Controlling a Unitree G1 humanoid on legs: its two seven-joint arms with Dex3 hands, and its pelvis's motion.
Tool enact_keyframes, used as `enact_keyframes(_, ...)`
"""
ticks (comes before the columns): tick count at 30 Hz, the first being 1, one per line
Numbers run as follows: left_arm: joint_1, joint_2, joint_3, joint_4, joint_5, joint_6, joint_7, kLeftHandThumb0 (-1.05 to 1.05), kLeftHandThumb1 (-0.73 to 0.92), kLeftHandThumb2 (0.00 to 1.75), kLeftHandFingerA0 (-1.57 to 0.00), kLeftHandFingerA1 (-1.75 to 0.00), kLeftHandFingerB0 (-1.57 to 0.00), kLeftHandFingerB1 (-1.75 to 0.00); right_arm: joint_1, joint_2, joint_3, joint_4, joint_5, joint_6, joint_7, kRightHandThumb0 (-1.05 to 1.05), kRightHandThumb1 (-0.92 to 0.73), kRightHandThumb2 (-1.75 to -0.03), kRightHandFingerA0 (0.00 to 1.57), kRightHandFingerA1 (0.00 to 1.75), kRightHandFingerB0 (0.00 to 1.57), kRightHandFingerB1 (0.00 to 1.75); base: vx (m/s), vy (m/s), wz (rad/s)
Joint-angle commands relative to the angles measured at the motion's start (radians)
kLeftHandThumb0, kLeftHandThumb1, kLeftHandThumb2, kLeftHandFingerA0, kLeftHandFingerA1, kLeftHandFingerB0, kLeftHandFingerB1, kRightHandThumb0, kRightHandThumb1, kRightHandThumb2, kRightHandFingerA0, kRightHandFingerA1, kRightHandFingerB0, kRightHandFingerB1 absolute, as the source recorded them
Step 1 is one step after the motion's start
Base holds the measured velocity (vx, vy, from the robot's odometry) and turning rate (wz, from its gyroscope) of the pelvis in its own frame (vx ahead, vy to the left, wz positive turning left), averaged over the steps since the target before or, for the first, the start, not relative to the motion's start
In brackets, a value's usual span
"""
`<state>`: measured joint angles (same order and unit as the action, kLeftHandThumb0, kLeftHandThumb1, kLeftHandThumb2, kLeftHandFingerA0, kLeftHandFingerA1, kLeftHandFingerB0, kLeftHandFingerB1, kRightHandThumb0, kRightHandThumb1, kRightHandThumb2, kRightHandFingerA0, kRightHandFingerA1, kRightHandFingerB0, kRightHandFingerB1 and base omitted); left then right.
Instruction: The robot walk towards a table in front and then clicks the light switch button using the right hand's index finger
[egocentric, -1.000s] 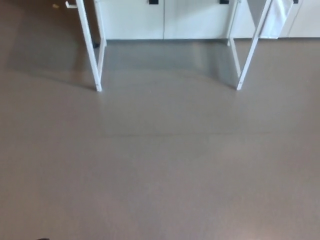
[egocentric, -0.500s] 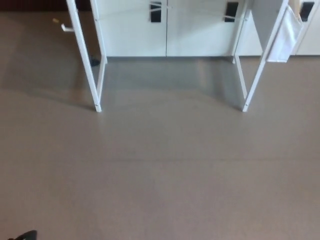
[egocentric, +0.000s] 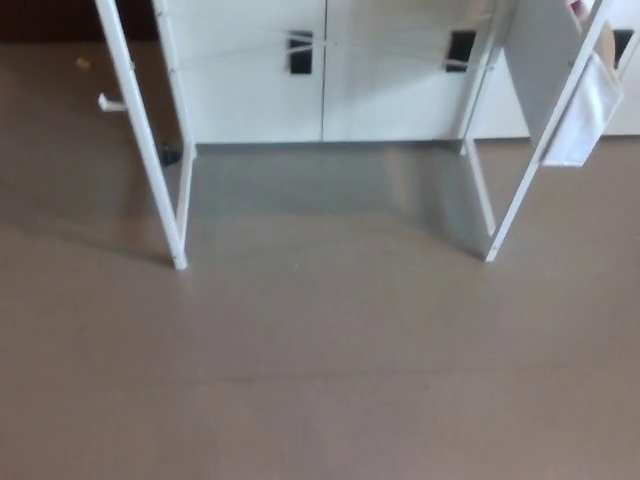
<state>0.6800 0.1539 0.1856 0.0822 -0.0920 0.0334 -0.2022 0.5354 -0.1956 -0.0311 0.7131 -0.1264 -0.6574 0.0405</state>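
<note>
Nearest to me is a wide stretch of plain grey-brown floor (egocentric: 320, 390), smooth and matte, with a faint seam line running across it. Neither of the robot's hands shows anywhere in the head view, so I cannot tell whether their fingers are spread or pressed together.

Further on stand the thin white metal legs of the table. The front left leg (egocentric: 140, 130) slants down to a foot on the floor, with a second leg just behind it joined near the bottom. The front right leg (egocentric: 545, 135) slants the opposite way, also with a rear leg close behind. Only the legs are in sight; the table's top is cut off by the upper edge, and the light switch button cannot be seen at all.

A white cloth or bag (egocentric: 585, 115) hangs beside the right leg, near the edge.

Beyond the legs, a row of white cabinet doors (egocentric: 250, 90) runs along the back, with three small black rectangular handles (egocentric: 300, 52). The floor under the table lies in a soft grey shadow.
</note>
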Motion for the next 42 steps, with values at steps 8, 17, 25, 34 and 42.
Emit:
enact_keyframes(8, -0.043, 0.01, -0.015, 0.022, 0.021, -0.003, 0.013, -0.22, 0.73, 0.65, -0.22, -0.37, -0.22, -0.3, -0.058, -0.01, -0.012, 0.073, 0.003, -0.026, -0.02, -0.65, -0.61, -0.59, 0.47, 0.44, 0.4, 0.34, 0.23, 0.027, 0.1)
enact_keyframes(17, -0.039, 0.02, -0.009, 0.042, 0.014, -0.002, -0.003, -0.21, 0.73, 0.64, -0.22, -0.36, -0.22, -0.31, -0.051, -0.016, 0.005, 0.07, -0.015, -0.024, -0.023, -0.68, -0.49, -0.89, 0.42, 0.55, 0.34, 0.48, 0.35, -0.127, 0.16)
enact_keyframes(25, -0.023, 0.029, -0.011, 0.045, 0.015, -0.004, -0.012, -0.23, 0.72, 0.65, -0.22, -0.36, -0.23, -0.31, -0.037, -0.022, 0.021, 0.072, -0.041, -0.03, -0.047, -0.66, -0.63, -0.6, 0.49, 0.46, 0.43, 0.34, 0.31, 0.101, -0.17)
enact_keyframes(34, -0.028, 0.048, -0.018, 0.032, 0.016, 0.003, -0.017, -0.25, 0.71, 0.66, -0.27, -0.38, -0.26, -0.33, -0.047, -0.018, 0.035, 0.077, -0.057, -0.017, -0.067, -0.63, -0.63, -0.6, 0.54, 0.44, 0.45, 0.35, 0.36, 0.158, -0.14)
enact_keyframes(42, -0.041, 0.056, -0.022, 0.051, 0.019, -0.022, -0.022, -0.26, 0.7, 0.67, -0.29, -0.4, -0.29, -0.35, -0.065, -0.023, 0.044, 0.099, -0.068, -0.031, -0.081, -0.64, -0.63, -0.6, 0.53, 0.44, 0.45, 0.35, 0.32, -0.086, 0.14)
